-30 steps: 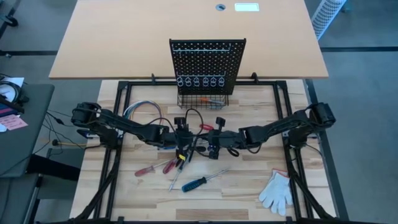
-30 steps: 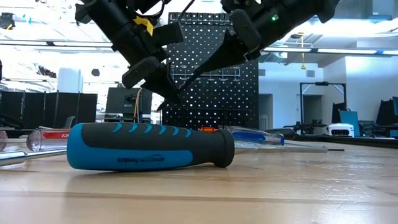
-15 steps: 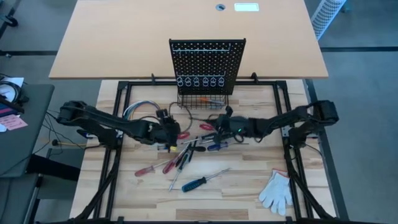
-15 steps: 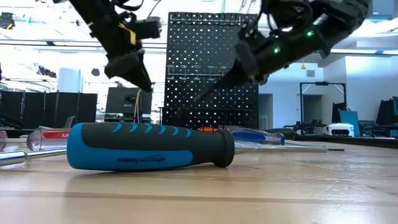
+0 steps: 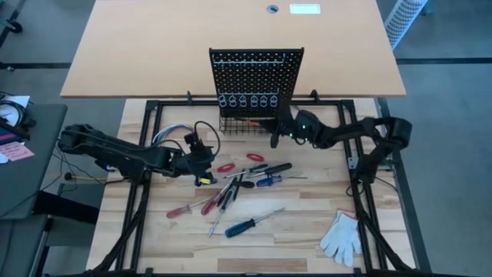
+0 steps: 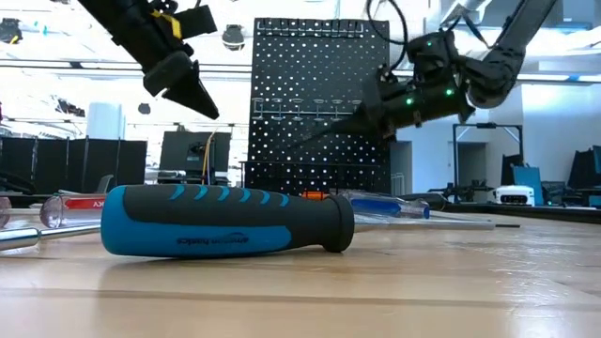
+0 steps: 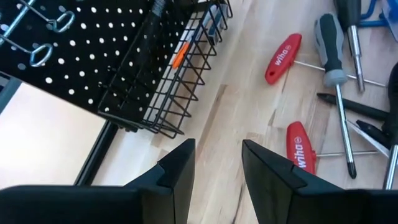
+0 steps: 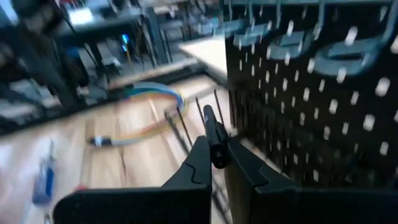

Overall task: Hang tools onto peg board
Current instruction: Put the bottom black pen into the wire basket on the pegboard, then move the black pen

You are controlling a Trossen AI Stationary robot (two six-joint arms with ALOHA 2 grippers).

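Your right gripper (image 5: 275, 141) has carried 1 dark tool (image 8: 213, 140), clenched, from the pile up to the peg board (image 5: 257, 71); hanging comes next. Your left gripper (image 5: 201, 151), jaws parted and empty, has backed away.

black perforated peg board (image 5: 256, 73), blue-and-black screwdriver (image 6: 225, 222), white glove (image 5: 341, 235)

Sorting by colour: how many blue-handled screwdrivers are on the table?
2. The front screwdriver lies alone, apart from the heap; the pile screwdriver lies in the central heap. Others may be hidden there.
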